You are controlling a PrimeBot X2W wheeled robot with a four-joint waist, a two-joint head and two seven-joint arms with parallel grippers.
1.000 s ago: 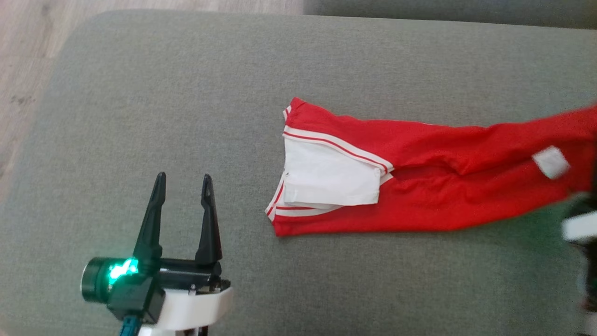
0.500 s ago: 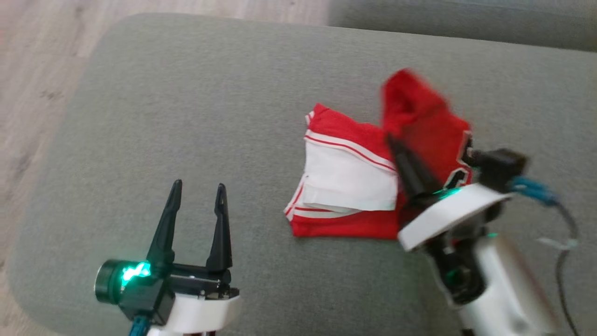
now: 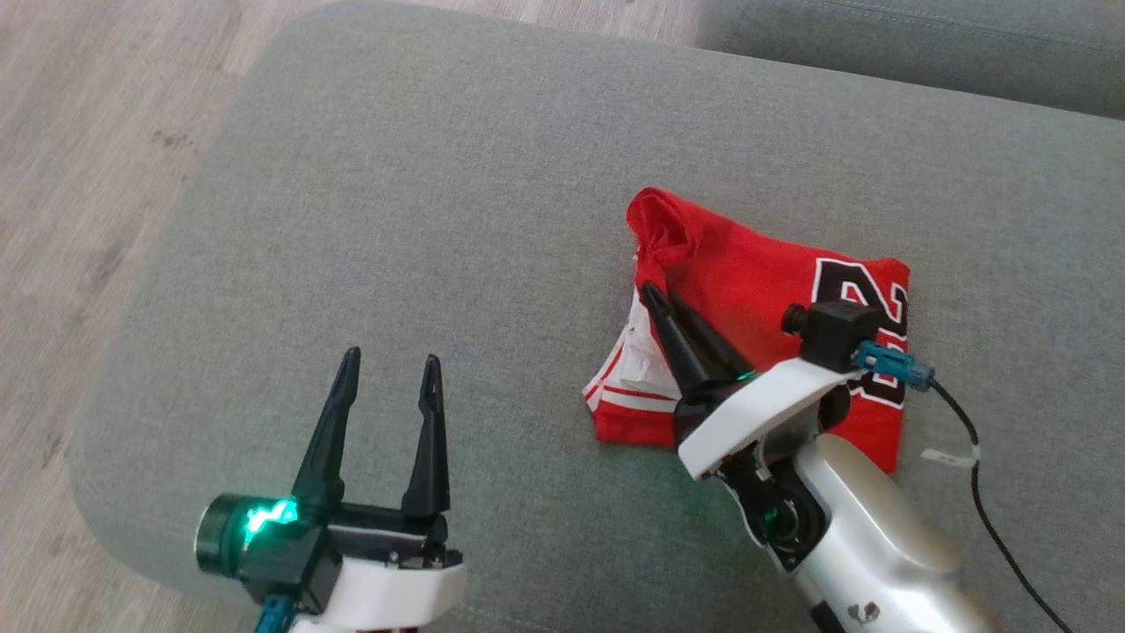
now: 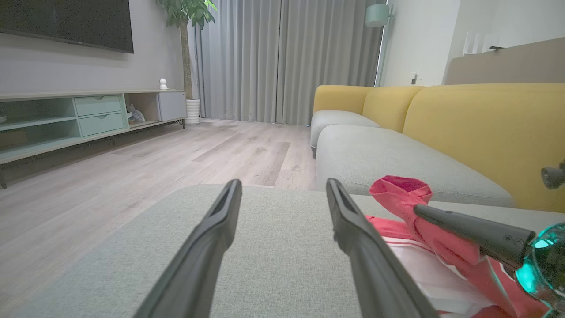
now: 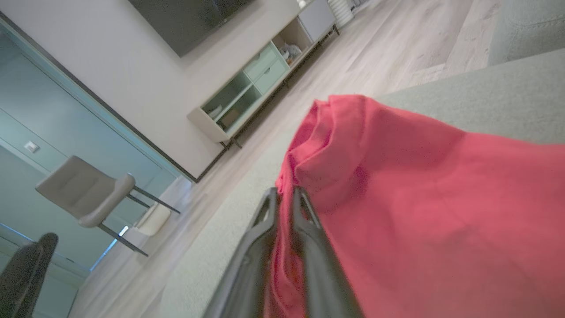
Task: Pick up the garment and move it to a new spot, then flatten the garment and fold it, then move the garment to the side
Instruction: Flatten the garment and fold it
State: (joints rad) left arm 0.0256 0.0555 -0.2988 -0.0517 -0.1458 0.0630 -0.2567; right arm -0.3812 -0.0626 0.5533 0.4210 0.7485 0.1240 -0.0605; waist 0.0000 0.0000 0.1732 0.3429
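Note:
The garment (image 3: pixel 773 290) is a red jersey with white trim and dark numerals, lying folded over itself on the grey cushion (image 3: pixel 422 220). My right gripper (image 3: pixel 652 293) is shut on a bunched red edge of it at the fold's far left corner; the wrist view shows red cloth (image 5: pixel 419 212) pinched between the fingers (image 5: pixel 260 221). The white-trimmed layer (image 3: pixel 628 369) peeks out beneath. My left gripper (image 3: pixel 389 365) stands open over bare cushion, well left of the garment, with nothing between its fingers (image 4: pixel 220 225). From the left wrist, the garment (image 4: pixel 401 190) and the right gripper (image 4: pixel 417 208) appear at the right.
The cushion's rounded left edge (image 3: pixel 114 369) drops to wooden floor (image 3: pixel 79 132). A second grey cushion (image 3: pixel 923 44) lies beyond, at top right. A dark cable (image 3: pixel 984 492) trails from my right wrist. A yellow sofa back (image 4: pixel 485 128) rises behind.
My right gripper has carried the garment's right half leftward over the left half, so the long spread shape is now folded double. The head view has shifted. The left gripper stayed open.

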